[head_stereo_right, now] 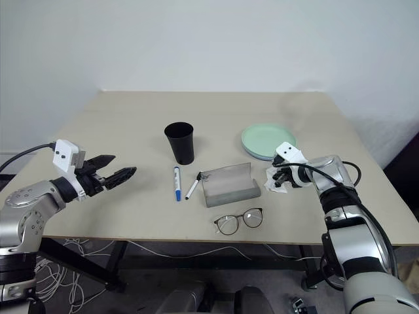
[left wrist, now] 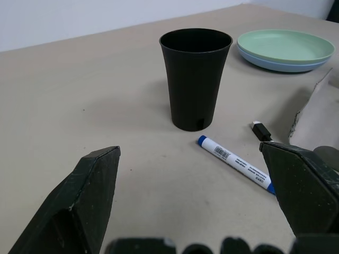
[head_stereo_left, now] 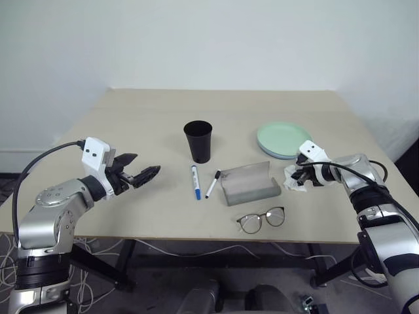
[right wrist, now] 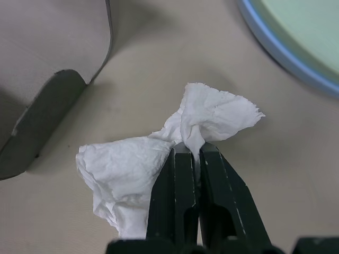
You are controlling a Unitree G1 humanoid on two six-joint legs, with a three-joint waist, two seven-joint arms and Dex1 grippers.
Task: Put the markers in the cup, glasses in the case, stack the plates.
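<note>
White tissue point(right wrist: 159, 153) pinched in R gripper point(right wrist: 193, 151), plates point(right wrist: 296, 42) just beside

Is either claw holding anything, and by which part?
The right claw pinches the crumpled white tissue at its twisted middle; the left claw holds nothing.

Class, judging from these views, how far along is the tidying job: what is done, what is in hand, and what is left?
Done: the green plate sits stacked on the blue plate. In hand: the right end effector is shut on the tissue. Left: both markers lie beside the cup, and the glasses lie outside the open case.
</note>
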